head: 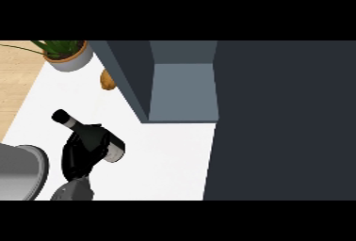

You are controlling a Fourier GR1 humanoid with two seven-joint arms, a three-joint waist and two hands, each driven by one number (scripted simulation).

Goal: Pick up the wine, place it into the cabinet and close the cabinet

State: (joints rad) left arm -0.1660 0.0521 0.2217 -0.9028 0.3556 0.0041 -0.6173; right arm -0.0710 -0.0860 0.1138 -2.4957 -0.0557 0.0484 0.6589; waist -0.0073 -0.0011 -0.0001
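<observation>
The left hand (82, 153) is curled round the wine (89, 133), its black fingers wrapping the bottle's body from below and left, so the pick-up step appears to be in hand. The bottle lies tilted over the white surface (167, 160), dark neck and cap pointing up and left, a white label band at its lower right end. It is well left of the cabinet (182, 89), whose grey-blue inside shows open, with a dark door panel (285, 122) filling the right of the view. The next move, I judge, calls for carrying the bottle right and up into that opening, clear of its near wall. The right hand is out of view.
</observation>
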